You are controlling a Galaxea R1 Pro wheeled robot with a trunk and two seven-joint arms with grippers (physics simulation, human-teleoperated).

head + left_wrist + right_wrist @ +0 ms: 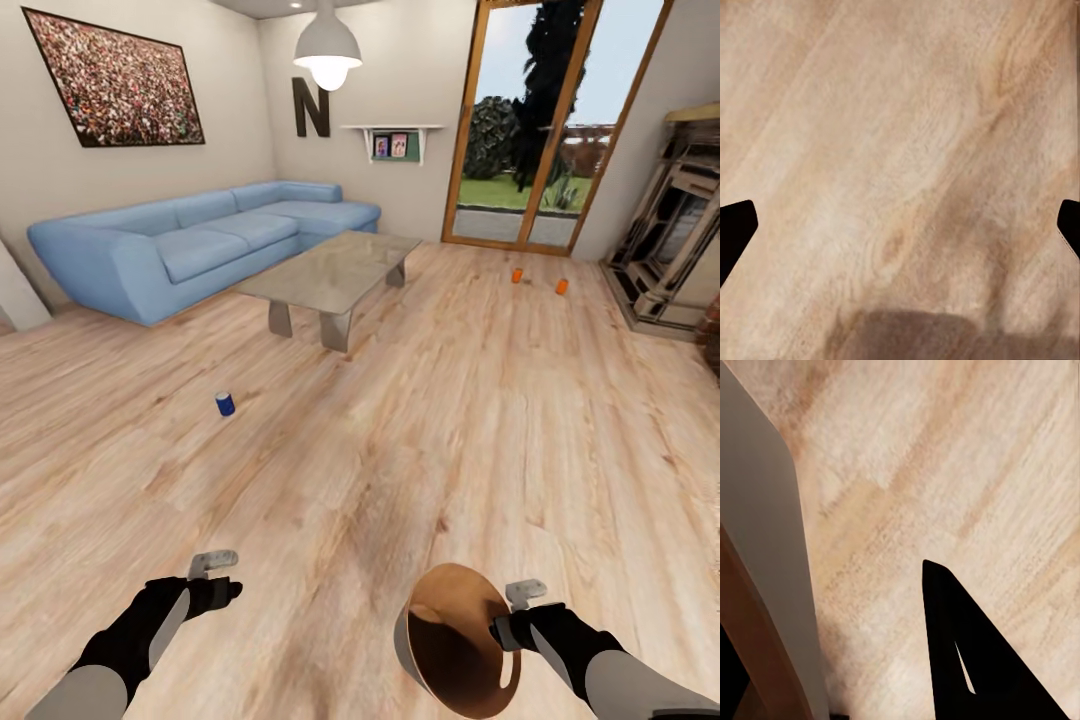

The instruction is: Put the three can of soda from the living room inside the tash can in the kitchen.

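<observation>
While I stand on the light wood floor [420, 420] of the living room, my right gripper [505, 630] is clamped on the rim of the tash can [455, 640], one finger [975, 660] outside the grey wall and the bin tipped so its brown inside faces the head camera. My left gripper [222, 580] hangs bare above the boards, fingers [735, 232] spread wide with nothing between them.

Landmark: the glass coffee table [330, 270]. Two orange cans of soda [517, 275] [562, 287] stand on the floor well beyond the table's right end, near the glazed garden door [530, 120] — and close to the fireplace surround [670, 240]. I cannot make out a third orange can. A blue can [225, 404] stands on the floor on the near side of the table, toward my left arm. The blue sofa [190, 245] sits just behind the table — against the wall under the framed picture [115, 80].
</observation>
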